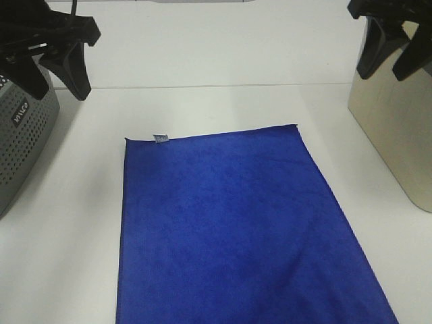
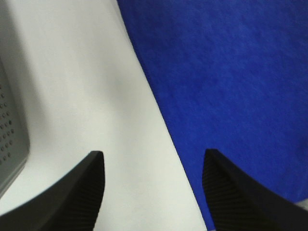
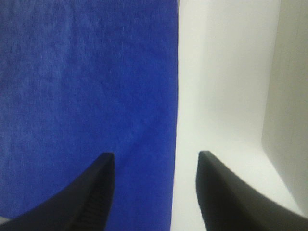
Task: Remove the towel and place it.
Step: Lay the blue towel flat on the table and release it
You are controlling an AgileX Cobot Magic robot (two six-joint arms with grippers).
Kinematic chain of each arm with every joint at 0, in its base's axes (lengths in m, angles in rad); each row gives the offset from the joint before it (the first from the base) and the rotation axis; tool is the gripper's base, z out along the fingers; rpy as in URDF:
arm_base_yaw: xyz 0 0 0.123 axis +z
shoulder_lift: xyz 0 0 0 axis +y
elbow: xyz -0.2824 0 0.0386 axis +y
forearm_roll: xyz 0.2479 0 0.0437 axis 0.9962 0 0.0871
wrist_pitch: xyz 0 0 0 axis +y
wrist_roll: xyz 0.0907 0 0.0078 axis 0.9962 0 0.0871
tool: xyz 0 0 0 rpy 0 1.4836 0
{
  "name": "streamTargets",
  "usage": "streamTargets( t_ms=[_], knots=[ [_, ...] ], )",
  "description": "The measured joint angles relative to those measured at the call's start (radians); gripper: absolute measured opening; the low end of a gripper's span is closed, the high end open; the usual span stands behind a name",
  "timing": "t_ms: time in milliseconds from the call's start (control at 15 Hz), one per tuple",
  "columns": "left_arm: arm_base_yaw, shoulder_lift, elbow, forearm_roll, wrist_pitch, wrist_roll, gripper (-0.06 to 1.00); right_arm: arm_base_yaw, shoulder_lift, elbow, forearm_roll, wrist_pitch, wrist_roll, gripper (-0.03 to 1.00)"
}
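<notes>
While both arms hung above the far corners of the bench, the towel lay spread flat across the middle, running toward the near edge, its white tag at the far left corner. It touched neither the grey basket at the left edge nor the beige bin at the right. The left gripper and right gripper stood with jaws apart, holding nothing. To my eye the removing and laying-down looked still to come, with the arms moving in toward the towel's far corners.
</notes>
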State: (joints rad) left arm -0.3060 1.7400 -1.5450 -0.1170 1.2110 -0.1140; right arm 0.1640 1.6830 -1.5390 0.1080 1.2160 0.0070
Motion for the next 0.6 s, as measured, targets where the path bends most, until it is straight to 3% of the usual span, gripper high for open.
streamTargets(
  t_ms=[200, 600],
  knots=[
    [0.000, 0.150, -0.114, 0.054, -0.002, -0.098, 0.56, 0.000, 0.187, -0.196, -0.031, 0.001, 0.000, 0.53],
    [0.000, 0.398, -0.297, 0.021, -0.054, -0.170, 0.56, 0.000, 0.495, -0.518, 0.008, -0.002, -0.085, 0.53]
  ],
)
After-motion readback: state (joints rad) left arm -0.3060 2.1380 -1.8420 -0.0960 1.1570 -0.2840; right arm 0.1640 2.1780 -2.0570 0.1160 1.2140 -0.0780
